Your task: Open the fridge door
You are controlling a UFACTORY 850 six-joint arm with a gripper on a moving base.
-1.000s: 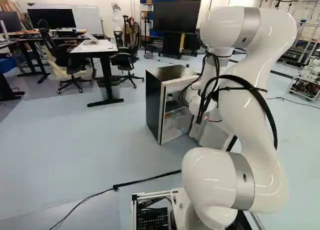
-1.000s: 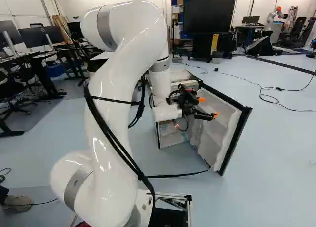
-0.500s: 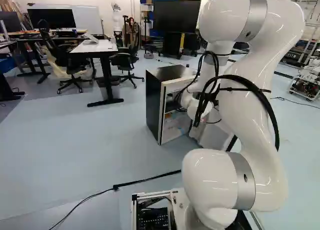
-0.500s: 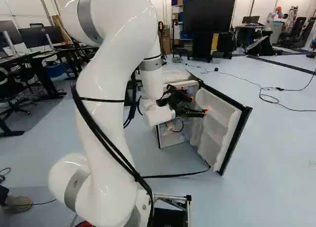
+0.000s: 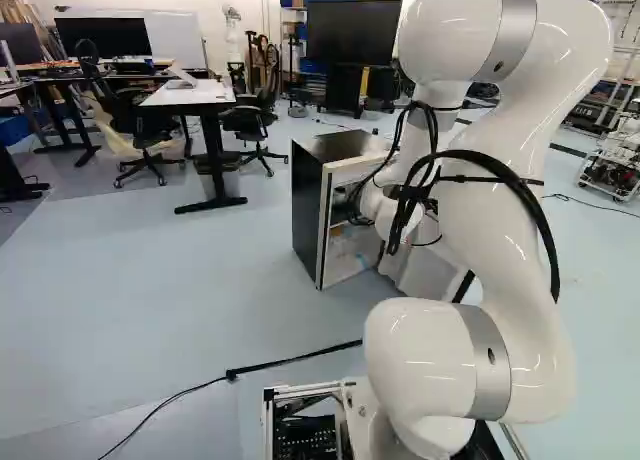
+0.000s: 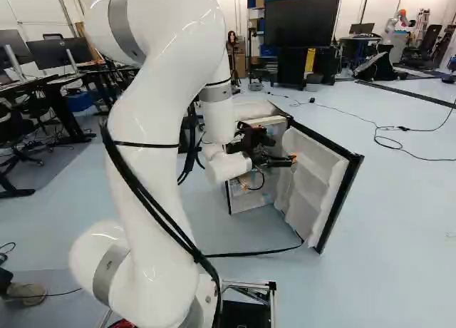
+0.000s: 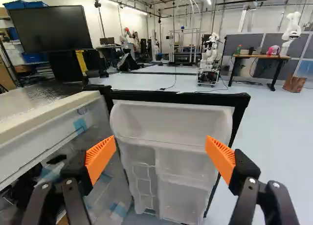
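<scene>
"Where was the white arm (image 6: 157,164) seen?"

"It was raised left of the middle of the right base view and bent over toward the fridge (image 5: 309,205)."

"And how was the fridge placed?"

"It was stood ahead of the arm, its black side shown in the left base view and its inside exposed."

"Was the door (image 6: 338,207) shut?"

"No, it was swung wide, and its pale inner bins (image 7: 186,171) were laid bare."

"What of the black gripper (image 6: 288,161)?"

"It was held near the door's inner side, its fingers spread well apart, the orange pads (image 7: 100,159) angled toward each other."
</scene>
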